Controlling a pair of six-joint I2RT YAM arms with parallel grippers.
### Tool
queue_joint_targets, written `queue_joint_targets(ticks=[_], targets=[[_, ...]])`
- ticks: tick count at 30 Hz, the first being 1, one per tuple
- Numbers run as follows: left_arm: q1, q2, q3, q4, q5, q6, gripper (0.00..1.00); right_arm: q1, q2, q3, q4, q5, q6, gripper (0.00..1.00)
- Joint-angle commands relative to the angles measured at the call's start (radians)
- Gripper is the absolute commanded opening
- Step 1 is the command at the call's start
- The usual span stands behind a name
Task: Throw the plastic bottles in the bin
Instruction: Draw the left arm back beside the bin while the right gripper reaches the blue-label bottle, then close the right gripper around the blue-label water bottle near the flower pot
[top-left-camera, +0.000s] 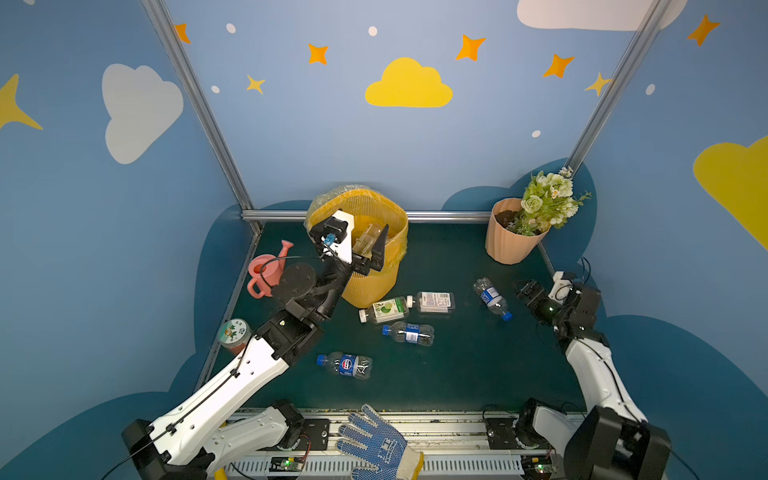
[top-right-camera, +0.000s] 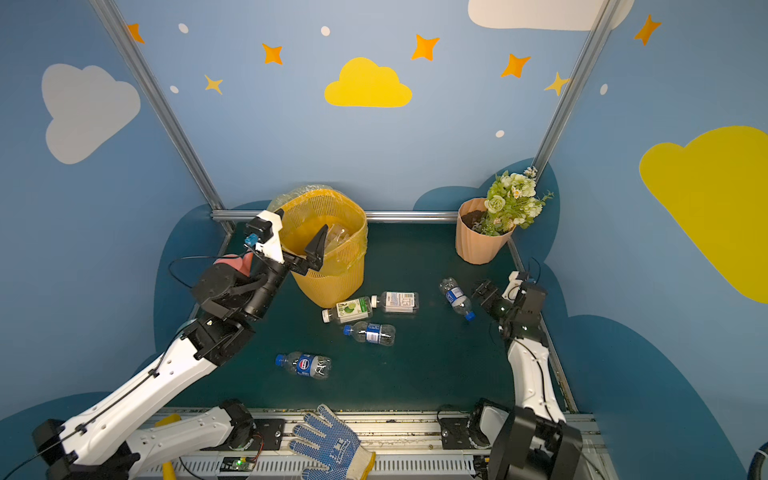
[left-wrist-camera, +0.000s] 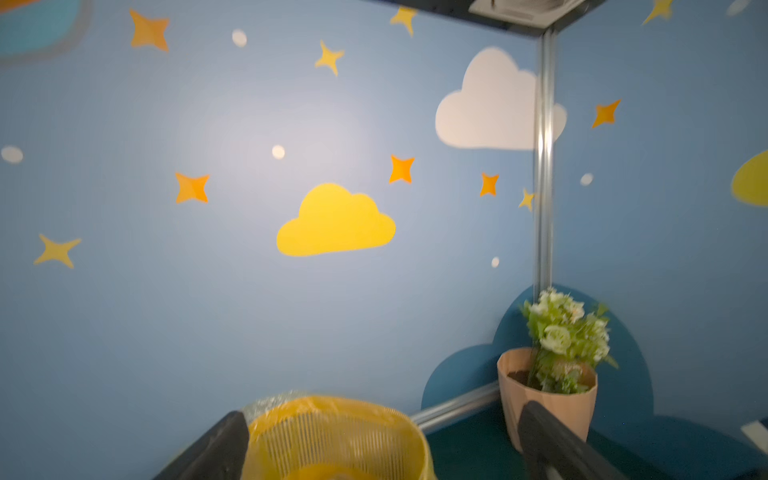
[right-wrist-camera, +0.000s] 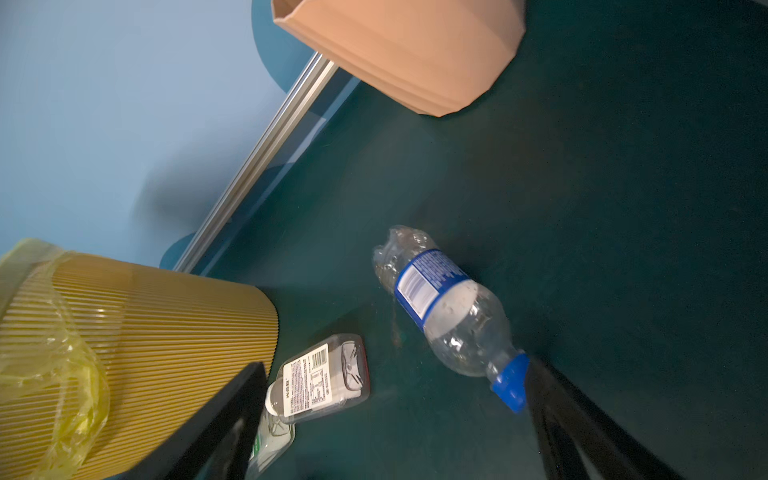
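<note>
**Both top views.** The left gripper (top-left-camera: 360, 229) hangs over the mouth of the bin (top-left-camera: 374, 286), which stands upright at upper centre of the table (top-left-camera: 457, 382). Its jaws stand wide apart and grip nothing. A clear bottle (top-left-camera: 367, 240) shows inside the bin's mouth, between the jaws; whether it touches either cannot be told.

Five plastic bottles lie on their sides on the table:
- a white-label bottle (top-left-camera: 434, 302) and a green-label bottle (top-left-camera: 384, 309), just below the bin;
- a blue-cap bottle (top-left-camera: 409, 333), beneath these;
- a blue-label bottle (top-left-camera: 345, 365), at lower centre;
- a crumpled bottle (top-left-camera: 492, 299), at right.

The right gripper (top-left-camera: 523, 291) sits low, just right of the crumpled bottle, its jaws spread wide and empty.

**Right wrist view.** One finger (right-wrist-camera: 582, 432) lies just beside that bottle's blue cap (right-wrist-camera: 509, 382).
</note>
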Motion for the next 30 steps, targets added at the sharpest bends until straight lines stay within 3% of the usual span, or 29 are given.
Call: queue_joint_targets(ticks=[1,7,10,13,18,30], targets=[[0.027,-0.075,-0.024,-0.045,-0.109,-0.101,1.00,0.061,0.128,0.132,-0.127,0.058,-0.213,0.93],[0.119,-0.167,-0.149,-0.100,-0.159,-0.295,1.00,0.221,0.371,0.364,-0.353,0.234,-0.475,0.87],[0.140,-0.208,-0.209,-0.112,-0.189,-0.336,1.00,0.269,0.449,0.421,-0.414,0.328,-0.556,0.83],[0.162,-0.243,-0.246,-0.136,-0.210,-0.400,1.00,0.288,0.501,0.455,-0.437,0.357,-0.602,0.78],[0.204,-0.251,-0.296,-0.161,-0.199,-0.481,1.00,0.320,0.583,0.508,-0.479,0.381,-0.661,0.79],[0.315,-0.230,-0.310,-0.206,-0.107,-0.625,1.00,0.377,0.722,0.579,-0.506,0.432,-0.688,0.73]])
